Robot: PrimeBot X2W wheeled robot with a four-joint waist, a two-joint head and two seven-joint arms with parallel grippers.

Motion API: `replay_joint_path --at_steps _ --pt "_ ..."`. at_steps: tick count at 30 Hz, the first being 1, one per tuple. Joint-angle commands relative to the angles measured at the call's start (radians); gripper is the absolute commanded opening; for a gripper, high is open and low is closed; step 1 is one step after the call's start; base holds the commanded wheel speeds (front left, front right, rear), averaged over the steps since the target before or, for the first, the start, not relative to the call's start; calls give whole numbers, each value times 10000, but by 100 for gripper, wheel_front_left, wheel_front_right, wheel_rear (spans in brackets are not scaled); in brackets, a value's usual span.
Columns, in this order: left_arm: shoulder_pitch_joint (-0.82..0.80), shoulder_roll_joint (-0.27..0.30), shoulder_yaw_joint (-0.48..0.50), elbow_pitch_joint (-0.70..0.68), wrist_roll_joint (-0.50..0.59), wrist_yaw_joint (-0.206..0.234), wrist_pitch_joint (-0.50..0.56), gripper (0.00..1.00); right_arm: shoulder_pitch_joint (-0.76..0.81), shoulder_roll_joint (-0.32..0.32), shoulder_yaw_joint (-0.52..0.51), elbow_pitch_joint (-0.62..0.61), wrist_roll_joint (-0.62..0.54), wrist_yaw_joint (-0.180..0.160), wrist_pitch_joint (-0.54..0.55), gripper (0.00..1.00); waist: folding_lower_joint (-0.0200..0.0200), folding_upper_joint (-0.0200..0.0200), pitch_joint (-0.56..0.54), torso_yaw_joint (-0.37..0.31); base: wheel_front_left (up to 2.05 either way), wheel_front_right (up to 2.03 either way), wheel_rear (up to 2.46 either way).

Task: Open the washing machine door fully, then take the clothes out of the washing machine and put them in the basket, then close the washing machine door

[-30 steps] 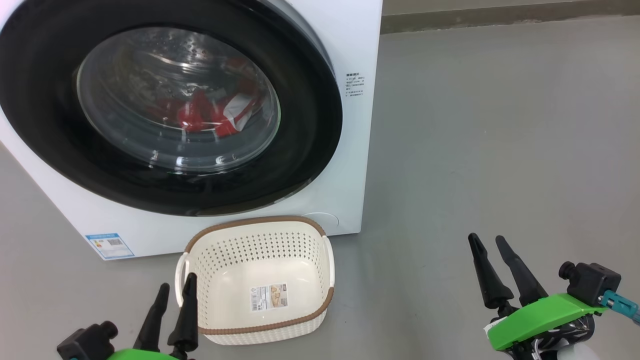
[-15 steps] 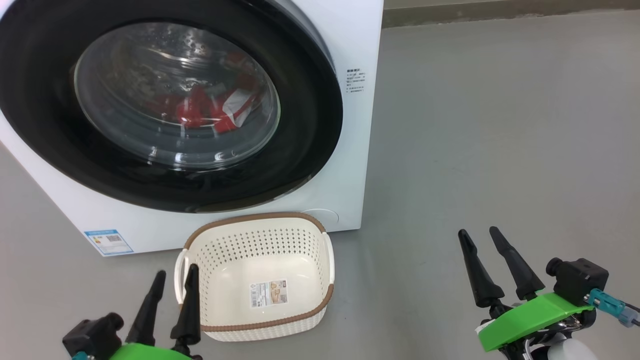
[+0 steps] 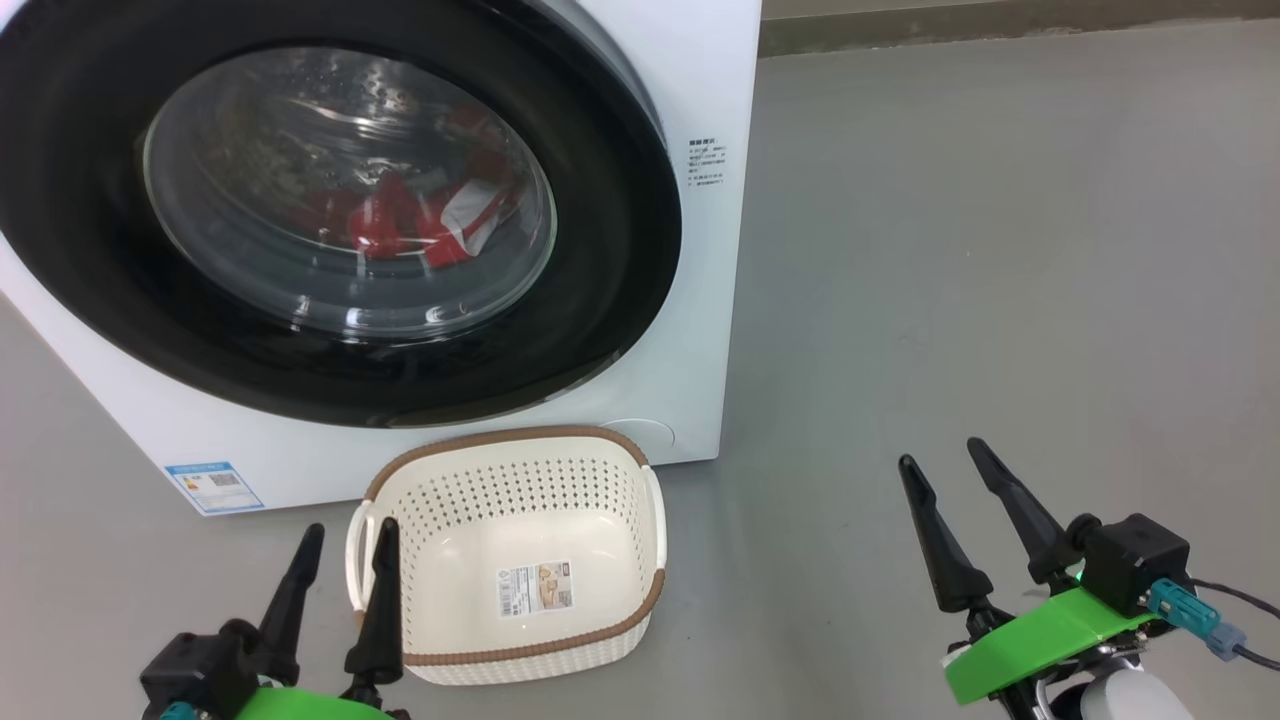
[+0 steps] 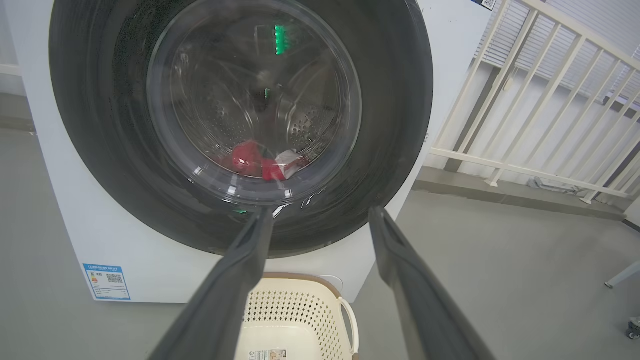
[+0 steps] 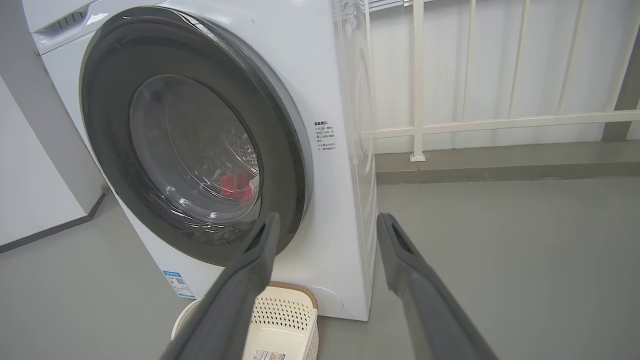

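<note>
Arms low, fingers aimed twd washing machine door [image 3: 620, 250]; L gripper [image 3: 350, 528] just beside basket [image 3: 655, 520], R gripper [image 3: 940, 452] well apart, the 2 parted w/ nothing held.

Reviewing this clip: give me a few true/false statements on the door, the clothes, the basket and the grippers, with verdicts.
1. The clothes lie in the basket. False: the basket is empty; the clothes sit inside the washing machine.
2. The left gripper and the right gripper are both open and hold nothing. True.
3. The basket stands on the floor in front of the washing machine. True.
4. The washing machine door is swung wide open. False: it covers the machine's opening, with the clothes seen through its glass.
</note>
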Motion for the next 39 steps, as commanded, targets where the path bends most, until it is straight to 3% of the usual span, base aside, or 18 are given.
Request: replay_joint_path --at_steps 1,13,31,32,33,34,36,37,39 --pt "-365 166 277 -311 316 42 -139 100 -479 -138 218 -323 -314 -5 -153 100 -1 0 3 -3 0 0 0" --pt "-406 193 269 -237 1565 124 -481 100 -589 -166 505 -339 -1694 -6 -496 100 -1 0 34 -2 0 0 0" --pt "-441 193 271 -126 1452 170 -481 100 -531 -103 448 -232 -1405 -6 -496 100 -1 0 88 -16 0 0 0" --pt "-468 193 256 -132 1459 166 -481 100 -542 -78 438 -215 -1278 -6 -496 91 -1 0 111 1 0 0 0" --pt "-497 193 244 -145 1465 163 -481 100 -560 -64 451 -191 -1145 -6 -496 59 -1 0 152 20 0 0 0" --pt "-532 193 235 -166 1471 161 -481 100 -596 -60 484 -170 -1014 -6 -496 42 -1 0 198 36 0 0 0" --pt "-604 193 185 -207 1483 157 -481 100 -678 -74 516 -122 -744 -6 -496 20 -1 0 312 91 0 0 0" --pt "-640 193 151 -226 1486 155 -481 100 -733 -88 522 -98 -607 -6 -496 4 -1 0 378 121 0 0 0" --pt "-732 193 90 -330 1331 137 -481 100 -871 -112 531 -77 -275 -6 -496 0 -1 0 536 195 0 0 0"
